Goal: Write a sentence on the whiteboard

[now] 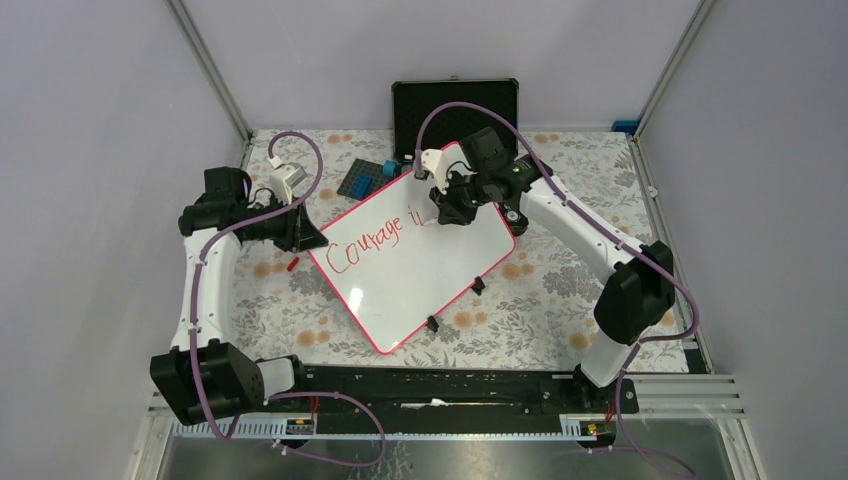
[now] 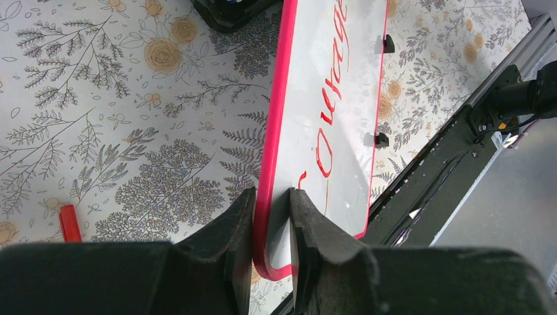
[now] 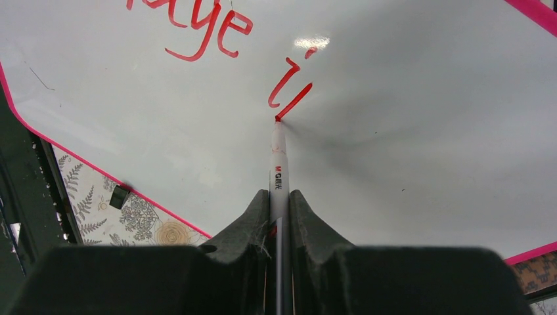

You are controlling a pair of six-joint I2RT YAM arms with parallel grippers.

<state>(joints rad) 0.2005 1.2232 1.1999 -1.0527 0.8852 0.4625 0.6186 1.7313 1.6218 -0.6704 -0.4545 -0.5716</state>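
The whiteboard (image 1: 420, 275) sits in the middle of the top view on the flower-patterned tabletop (image 1: 560, 290). It is turned on a diagonal, one corner toward the lower centre of the frame and another toward the black case (image 1: 455, 105) at the top. Two small black clips (image 1: 478, 285) are on its lower right edge.

The left tool (image 2: 272, 200) is clenched on the board's pink-red frame near the left corner, one finger on each side of the rim. The right tool (image 3: 279, 199) is clamped around a white-barrelled marker (image 3: 278, 154) above the board's upper right part. The marker's red tip touches the white surface at the foot of a short slanted stroke.

The sentence (image 1: 368, 243) runs in red from the left corner up toward the top of the frame. It reads "Courage", then an "i" and that one fresh stroke.

A small red cap (image 2: 68, 223) lies on the tabletop at the lower left of the left wrist view, apart from the board. A dark blue block (image 1: 365, 178) rests near the board's upper left edge.
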